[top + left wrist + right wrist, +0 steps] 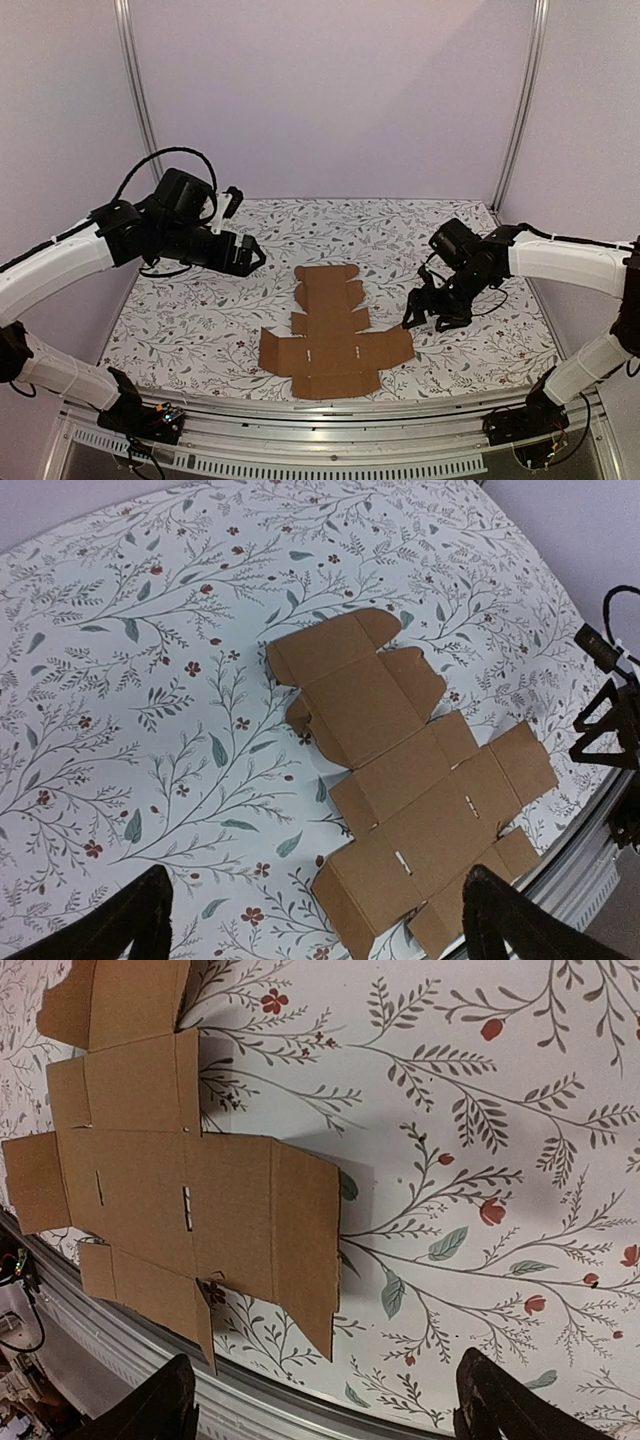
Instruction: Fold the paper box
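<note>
The paper box (333,333) is a flat brown cross-shaped cardboard sheet lying on the floral tablecloth near the table's front edge. It also shows in the left wrist view (410,780) and the right wrist view (180,1200). My left gripper (255,255) hovers above the cloth to the left of the sheet's far end, open and empty. My right gripper (425,312) hangs low just right of the sheet's right flap, open and empty. In the wrist views the fingertips (140,920) (165,1405) stand wide apart with nothing between them.
The floral tablecloth (200,320) covers the table. A metal rail (330,410) runs along the front edge, close to the sheet's near flap. White walls and corner posts (520,100) enclose the back and sides.
</note>
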